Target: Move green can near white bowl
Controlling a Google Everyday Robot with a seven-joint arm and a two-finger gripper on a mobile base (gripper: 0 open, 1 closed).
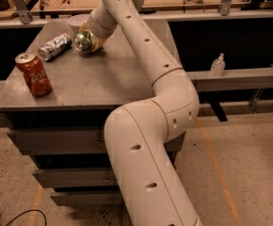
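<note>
The green can (84, 40) lies on its side in my gripper (90, 40), its silver end facing the camera, low over the far part of the grey table (94, 76). The gripper is opening around the can. The white bowl (77, 22) stands just behind and left of the can, at the table's far edge, partly hidden by my arm.
A silver-and-blue can (54, 46) lies on its side left of the green can. A red cola can (34, 74) stands upright near the front left corner. My large white arm (146, 126) covers the right front. A clear bottle (217, 65) stands on a ledge at right.
</note>
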